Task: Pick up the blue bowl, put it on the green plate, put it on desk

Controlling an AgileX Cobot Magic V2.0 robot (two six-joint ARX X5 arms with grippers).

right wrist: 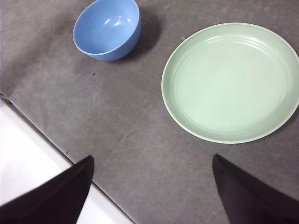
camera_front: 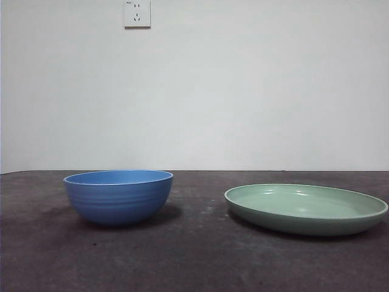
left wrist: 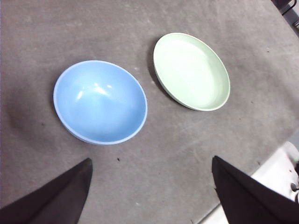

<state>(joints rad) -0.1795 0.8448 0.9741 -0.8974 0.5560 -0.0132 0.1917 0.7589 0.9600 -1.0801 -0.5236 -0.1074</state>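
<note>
Only the front view shows the wall socket above the blue bowl.

One blue bowl, one green plate, one wall socket, one desk.

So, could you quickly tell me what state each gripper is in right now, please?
Left gripper: open, holding nothing, above the desk near the blue bowl.
Right gripper: open, holding nothing, near the green plate.
</note>
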